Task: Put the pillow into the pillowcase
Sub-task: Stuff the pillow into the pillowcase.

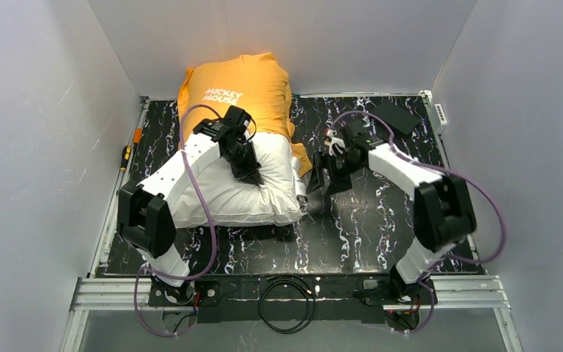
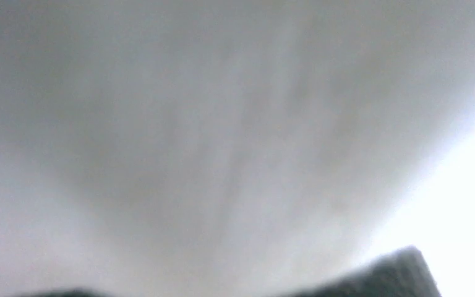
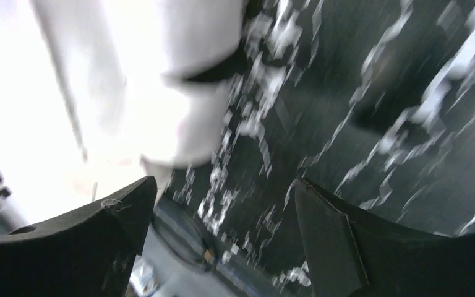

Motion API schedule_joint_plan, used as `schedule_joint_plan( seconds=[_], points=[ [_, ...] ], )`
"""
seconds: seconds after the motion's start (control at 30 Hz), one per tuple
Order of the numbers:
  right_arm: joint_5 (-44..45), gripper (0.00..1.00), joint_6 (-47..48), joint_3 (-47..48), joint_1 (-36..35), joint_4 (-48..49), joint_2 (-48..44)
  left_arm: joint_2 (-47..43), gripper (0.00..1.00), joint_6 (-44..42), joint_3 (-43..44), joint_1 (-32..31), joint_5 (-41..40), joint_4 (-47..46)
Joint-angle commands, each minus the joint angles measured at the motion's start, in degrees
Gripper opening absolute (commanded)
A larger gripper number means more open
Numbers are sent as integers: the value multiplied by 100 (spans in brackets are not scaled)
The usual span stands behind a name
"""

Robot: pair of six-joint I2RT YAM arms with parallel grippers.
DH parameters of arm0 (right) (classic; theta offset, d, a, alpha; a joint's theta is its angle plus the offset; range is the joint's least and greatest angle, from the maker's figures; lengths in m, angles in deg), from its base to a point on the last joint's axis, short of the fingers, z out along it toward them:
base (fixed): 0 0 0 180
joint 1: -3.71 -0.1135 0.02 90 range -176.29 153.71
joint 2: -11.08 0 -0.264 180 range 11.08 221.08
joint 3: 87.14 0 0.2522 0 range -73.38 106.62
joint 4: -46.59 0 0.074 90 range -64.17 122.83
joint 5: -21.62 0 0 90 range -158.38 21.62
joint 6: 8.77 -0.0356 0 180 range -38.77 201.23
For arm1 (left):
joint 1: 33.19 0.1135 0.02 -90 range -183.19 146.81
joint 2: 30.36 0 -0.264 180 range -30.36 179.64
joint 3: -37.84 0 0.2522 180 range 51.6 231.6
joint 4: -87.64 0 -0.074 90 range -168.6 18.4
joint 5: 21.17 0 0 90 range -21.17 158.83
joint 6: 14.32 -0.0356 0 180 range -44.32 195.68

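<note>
The pillow point(image 1: 242, 194) lay half inside the pillowcase point(image 1: 253, 84) (far end sheathed). The left claw point(image 1: 249, 170), closed, pressed into it, probably to drive it deeper; the right claw point(image 3: 224, 189) gaped over the worktop point(image 1: 366, 220).

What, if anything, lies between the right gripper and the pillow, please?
A white cylinder-like object does. The right gripper is open over the table, just off the right edge of the pillow. Some dark marbled tabletop also shows between them.

walls point(image 1: 37, 110): plain pale grey, three sides | tabletop point(image 1: 370, 231): black, white marbling | light: even
</note>
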Motion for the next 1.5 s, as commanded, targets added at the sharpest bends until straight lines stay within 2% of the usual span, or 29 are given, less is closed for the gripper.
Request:
schedule_joint_plan(
  seconds=[0.0,0.23,0.37,0.43,0.47,0.53,0.57,0.63,0.67,0.83,0.87,1.03,1.13,1.17,1.33,1.47],
  points=[
    [460,93,-88,1123,219,1452,1128,-456,0,41,-304,176,-119,-139],
    [107,98,14,3583,314,1531,3068,-599,0,34,-162,176,90,-34],
    [-562,96,68,4303,236,1506,3805,-612,0,25,-8,176,80,91],
    [-897,85,124,4310,165,1528,3909,-614,0,25,43,184,90,103],
    [-1133,73,148,4221,150,1521,3871,-605,0,37,66,197,98,99],
    [-1368,40,163,3839,151,1568,3639,-580,0,62,107,217,107,92],
    [-1495,28,148,3536,166,1663,3427,-556,0,71,120,231,120,84],
    [-1692,5,-20,2887,190,2149,2931,-493,0,48,163,264,177,55],
    [-1738,1,-72,2597,217,2270,2681,-460,0,35,169,286,200,51],
    [-1622,1,-147,1737,490,2423,1745,-441,0,-118,140,417,310,74],
    [-1609,4,-239,1620,578,2547,1644,-472,0,-139,113,450,336,79],
    [-1621,65,-812,1433,869,3375,1646,-701,0,-181,-83,554,443,124],
    [-1613,90,-1101,1662,855,3714,2057,-828,0,-185,-145,582,511,161],
    [-1676,94,-1285,1738,850,4012,2230,-856,0,-194,-162,588,538,159],
    [-1963,96,-1936,2421,737,4769,3224,-859,0,-181,-186,587,677,176],
    [-2425,93,-2534,2955,520,5401,3753,-846,0,-183,-149,589,714,187]
  ],
)
